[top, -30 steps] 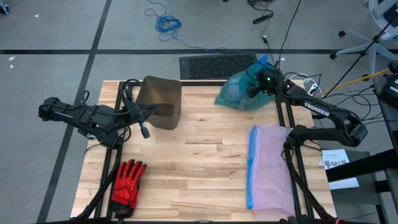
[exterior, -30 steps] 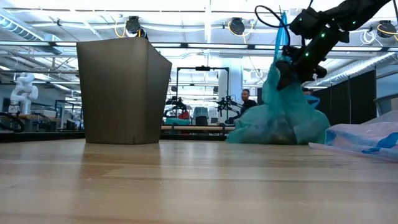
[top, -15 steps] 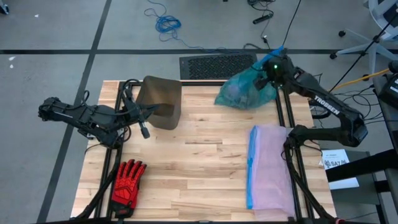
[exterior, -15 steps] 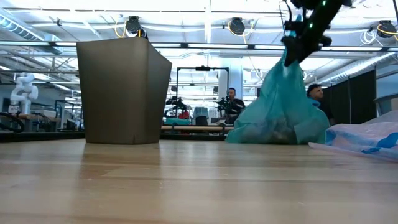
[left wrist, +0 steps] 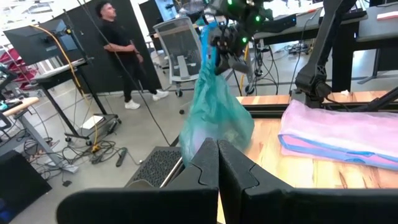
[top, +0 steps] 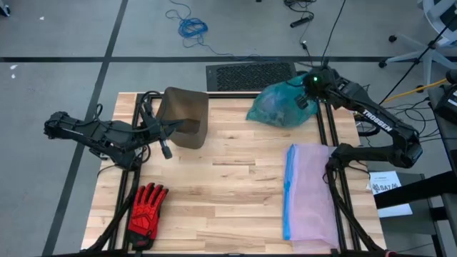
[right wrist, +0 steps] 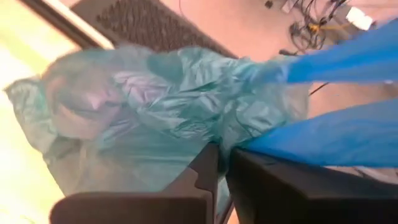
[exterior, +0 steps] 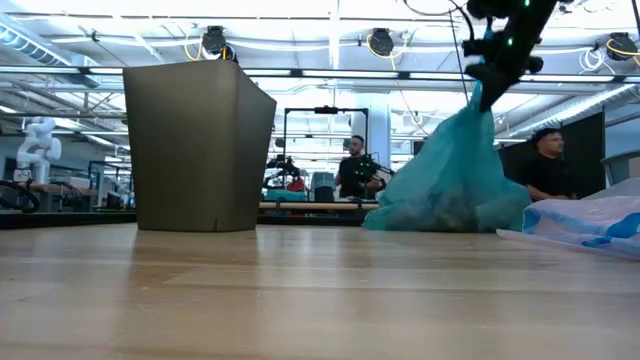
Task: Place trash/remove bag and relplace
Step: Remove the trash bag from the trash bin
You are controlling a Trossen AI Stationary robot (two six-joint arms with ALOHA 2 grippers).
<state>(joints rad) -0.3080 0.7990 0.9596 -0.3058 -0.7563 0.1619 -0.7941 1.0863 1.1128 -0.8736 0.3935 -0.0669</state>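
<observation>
The teal-green bag stands at the table's far right with its bottom on the wood. Pale lumps of trash show dimly through its wall. My right gripper is above the bag, shut on its top. The brown bin stands upright at the far left with no bag in it. My left gripper waits shut just beside the bin's near-left side, touching nothing. My right gripper pinches the bag's gathered top between its two fingers, where the blue drawstring strips come out. The fingers slant down from above. The bag's upper part is drawn up into a taut peak, and its full bottom rests on the table.
A pale lilac bag with a blue rim lies flat along the table's right side. A red-and-black glove lies near the front left. A black mat lies on the floor beyond the far edge. People stand in the room behind.
My right gripper has risen from beside the bag's neck and tipped, and it has shut on the bag's top. The top has been drawn up into a narrow peak, while the bag's bottom has stayed on the table.
</observation>
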